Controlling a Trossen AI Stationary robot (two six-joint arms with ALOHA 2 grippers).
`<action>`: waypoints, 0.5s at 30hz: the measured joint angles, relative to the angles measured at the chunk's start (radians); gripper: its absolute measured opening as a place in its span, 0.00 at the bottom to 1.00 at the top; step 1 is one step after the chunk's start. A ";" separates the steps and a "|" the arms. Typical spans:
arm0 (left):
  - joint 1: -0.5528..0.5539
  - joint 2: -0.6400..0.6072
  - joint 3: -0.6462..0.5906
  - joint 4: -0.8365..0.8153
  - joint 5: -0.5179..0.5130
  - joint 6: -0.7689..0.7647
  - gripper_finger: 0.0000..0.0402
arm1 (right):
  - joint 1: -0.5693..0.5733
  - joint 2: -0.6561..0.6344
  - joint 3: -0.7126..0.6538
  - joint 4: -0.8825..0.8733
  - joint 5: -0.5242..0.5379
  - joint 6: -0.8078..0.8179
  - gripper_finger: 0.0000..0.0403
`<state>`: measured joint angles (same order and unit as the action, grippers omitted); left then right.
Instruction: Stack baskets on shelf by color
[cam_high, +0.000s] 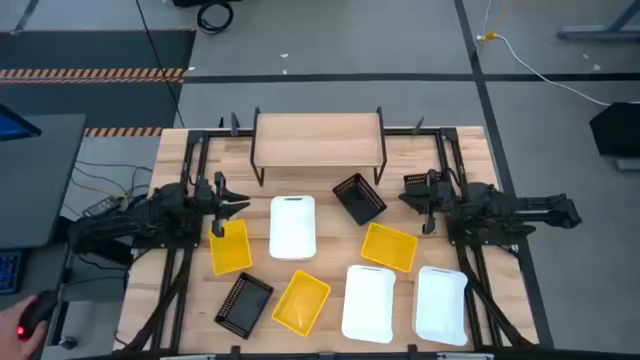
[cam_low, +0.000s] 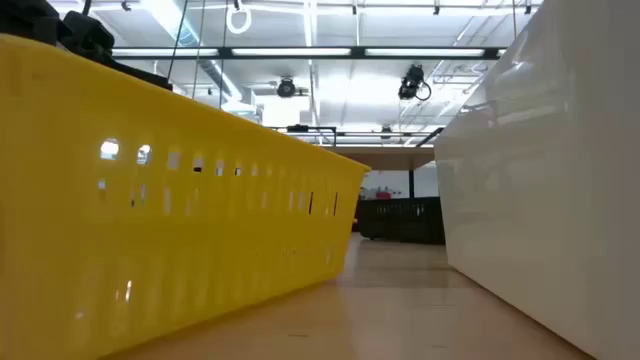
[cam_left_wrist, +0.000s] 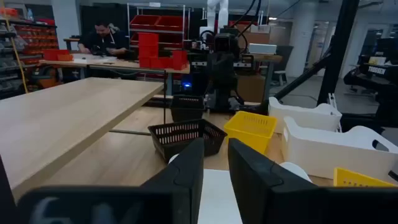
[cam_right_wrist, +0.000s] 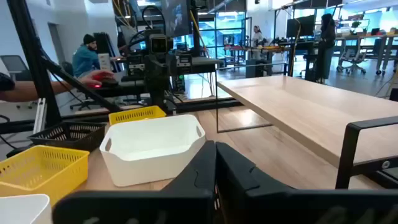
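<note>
Left claw: my left gripper (cam_high: 238, 205) hovers above the table just off the near corner of a yellow basket (cam_high: 230, 246); fingers (cam_left_wrist: 186, 180) stand a narrow gap apart, holding nothing.
Right claw: my right gripper (cam_high: 408, 195) waits on the far side of the table, jaws pressed together, empty.
Shelf: the shelf (cam_high: 318, 138) stands at the table's back edge, between my two arms; its top board is bare.
Baskets: all nine lie loose on the tabletop in front of the shelf: three yellow, three white (cam_high: 293, 226), three black (cam_high: 359, 198); none stacked.
Task state: by my judgement, no basket placed yet; first pick pending.
Risk, grip: my left gap looks tight for a basket wall; a descent at this width could push the rim down and tip the tray.
Risk, crowding: baskets sit near one another; dragging one may shove its neighbour.
Risk, shelf: carrying low could strike the board edge.
</note>
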<state>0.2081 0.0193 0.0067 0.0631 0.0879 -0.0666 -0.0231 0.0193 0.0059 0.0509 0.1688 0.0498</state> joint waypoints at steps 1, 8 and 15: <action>0.000 0.000 0.000 0.000 0.000 0.000 0.20 | 0.000 0.000 0.000 0.000 0.000 0.000 0.03; 0.000 0.000 0.000 0.000 0.000 0.000 0.21 | 0.000 0.000 0.000 0.000 0.000 0.000 0.03; 0.000 0.000 0.000 0.000 0.000 0.000 0.21 | 0.000 0.000 0.000 0.000 0.000 0.000 0.03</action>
<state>0.2081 0.0193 0.0067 0.0628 0.0879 -0.0662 -0.0231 0.0193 0.0059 0.0509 0.1684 0.0498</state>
